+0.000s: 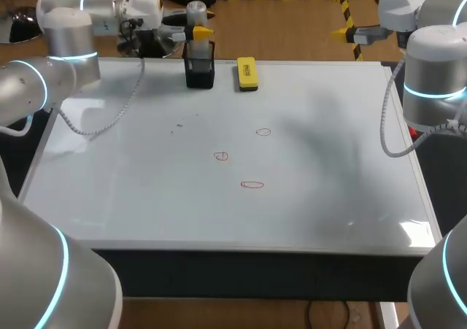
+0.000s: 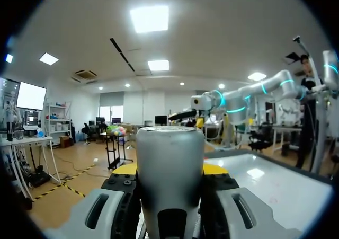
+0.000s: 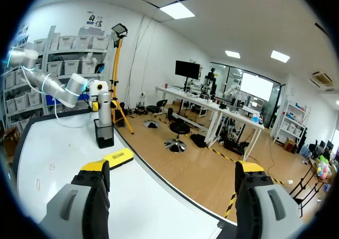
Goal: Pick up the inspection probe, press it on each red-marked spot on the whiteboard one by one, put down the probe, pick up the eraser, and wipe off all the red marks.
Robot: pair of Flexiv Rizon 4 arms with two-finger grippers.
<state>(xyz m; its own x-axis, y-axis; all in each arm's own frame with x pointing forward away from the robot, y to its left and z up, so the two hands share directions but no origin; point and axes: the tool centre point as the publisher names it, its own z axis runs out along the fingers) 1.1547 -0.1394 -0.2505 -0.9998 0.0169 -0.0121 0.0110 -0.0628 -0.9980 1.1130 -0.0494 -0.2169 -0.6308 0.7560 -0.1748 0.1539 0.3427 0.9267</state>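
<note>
Head view: dark print is seen on the top of the yellow eraser [image 1: 247, 74], too small to be read. The left gripper [image 1: 198, 32] is placed at the 12 o'clock edge of the whiteboard [image 1: 146, 198], which is laid on the bench [image 1: 255, 274]. Its fingers are closed narrowly on the upper part of the silver inspection probe [image 1: 195, 12], one at each side. The probe's lower end is seated upright in a black holder [image 1: 199, 74]. In the left wrist view the probe [image 2: 170, 159] is seen filling the gap between the fingers [image 2: 124, 169], touched from both sides. The eraser is laid flat just at 3 o'clock of the holder, apart from it. Three red marks [image 1: 252, 184] are drawn near the whiteboard's middle, toward 5 o'clock from the holder. The right gripper [image 1: 343, 32] is seen off the whiteboard's 1 o'clock corner. In the right wrist view its fingers [image 3: 95, 167] are spread wide with nothing between them, and the probe [image 3: 104, 106] and eraser [image 3: 117, 158] are seen ahead of them.
</note>
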